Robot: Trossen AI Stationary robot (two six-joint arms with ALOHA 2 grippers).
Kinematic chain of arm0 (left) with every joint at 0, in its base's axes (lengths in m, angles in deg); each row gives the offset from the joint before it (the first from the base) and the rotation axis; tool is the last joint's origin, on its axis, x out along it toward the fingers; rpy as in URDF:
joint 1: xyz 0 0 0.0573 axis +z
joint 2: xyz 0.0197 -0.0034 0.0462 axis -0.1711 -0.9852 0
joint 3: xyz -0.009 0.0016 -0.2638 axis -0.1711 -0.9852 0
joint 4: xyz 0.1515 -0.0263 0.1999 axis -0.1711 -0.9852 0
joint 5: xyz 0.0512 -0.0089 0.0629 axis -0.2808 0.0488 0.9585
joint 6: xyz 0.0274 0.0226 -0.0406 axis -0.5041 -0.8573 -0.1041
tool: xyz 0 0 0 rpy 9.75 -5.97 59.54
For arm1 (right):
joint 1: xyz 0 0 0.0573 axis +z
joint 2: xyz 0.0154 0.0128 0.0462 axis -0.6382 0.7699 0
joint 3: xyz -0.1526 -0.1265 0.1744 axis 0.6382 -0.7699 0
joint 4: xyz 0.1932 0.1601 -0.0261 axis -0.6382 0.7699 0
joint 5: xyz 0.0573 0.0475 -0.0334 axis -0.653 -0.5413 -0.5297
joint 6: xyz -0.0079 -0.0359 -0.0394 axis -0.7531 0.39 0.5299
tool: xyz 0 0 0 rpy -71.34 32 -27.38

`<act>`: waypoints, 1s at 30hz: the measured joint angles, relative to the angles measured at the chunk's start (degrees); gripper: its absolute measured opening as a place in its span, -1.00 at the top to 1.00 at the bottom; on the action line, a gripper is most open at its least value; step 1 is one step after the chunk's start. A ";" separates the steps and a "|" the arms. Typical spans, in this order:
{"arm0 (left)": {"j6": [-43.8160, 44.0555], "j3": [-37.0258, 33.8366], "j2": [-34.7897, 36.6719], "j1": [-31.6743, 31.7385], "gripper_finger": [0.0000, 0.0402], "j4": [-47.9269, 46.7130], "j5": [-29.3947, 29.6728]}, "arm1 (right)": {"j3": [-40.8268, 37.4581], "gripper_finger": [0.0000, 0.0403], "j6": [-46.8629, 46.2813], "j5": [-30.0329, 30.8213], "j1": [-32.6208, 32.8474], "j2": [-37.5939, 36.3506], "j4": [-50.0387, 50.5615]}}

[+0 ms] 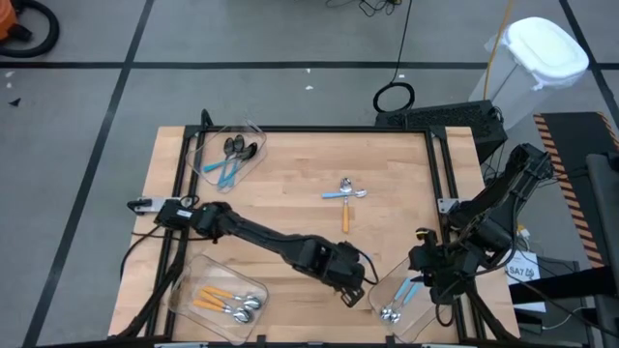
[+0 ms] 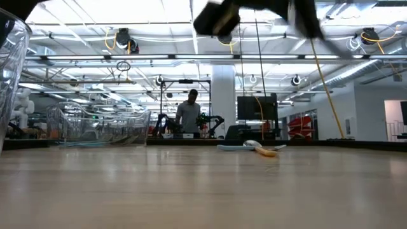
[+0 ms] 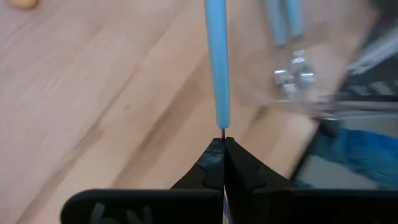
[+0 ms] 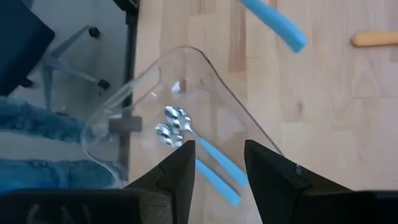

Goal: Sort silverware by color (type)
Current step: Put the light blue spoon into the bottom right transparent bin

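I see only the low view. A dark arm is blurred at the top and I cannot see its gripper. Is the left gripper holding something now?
Observer: Yes. The left gripper is shut on a blue-handled spoon, whose handle sticks out from its fingertips.
Operator: Where is it over the table?
Observer: The high view shows it beside the clear bin at the right arm's side of the table, not yet over it.
Operator: Is the right gripper in the way there?
Observer: Perhaps. The right gripper is open directly above that bin, over the blue-handled silver spoons lying inside.
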State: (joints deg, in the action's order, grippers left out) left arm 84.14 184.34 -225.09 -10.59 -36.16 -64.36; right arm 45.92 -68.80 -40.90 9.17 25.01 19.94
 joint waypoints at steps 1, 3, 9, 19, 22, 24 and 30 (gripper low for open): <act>0.08 -0.01 0.53 0.11 1.00 0.82 -0.75 | 0.00 0.34 -0.51 0.10 0.01 0.02 -0.51; 0.09 0.01 2.03 0.52 1.00 3.87 -3.95 | 0.00 0.34 -0.55 1.44 -0.13 0.04 -0.49; 3.12 -0.06 3.05 1.42 1.00 12.51 -10.94 | 0.92 0.25 7.43 6.63 -0.43 -0.01 -0.51; 7.49 -0.03 3.16 1.95 1.00 23.69 -11.93 | 5.90 -0.10 23.44 13.36 0.80 0.07 1.06; 7.72 -0.03 3.15 2.14 1.00 24.48 -11.91 | 5.99 -0.16 27.94 10.17 0.78 0.09 1.10; 7.90 -0.03 3.13 2.33 1.00 24.93 -11.91 | 5.99 -0.16 30.19 8.62 0.80 0.11 1.72; 9.30 -0.03 3.13 2.80 1.00 25.98 -11.86 | 5.99 -0.10 37.60 12.72 0.89 0.51 5.78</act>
State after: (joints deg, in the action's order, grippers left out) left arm 93.44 184.31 -221.96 -7.80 -10.18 -76.22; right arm 51.91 -31.19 -28.18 10.06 25.52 25.73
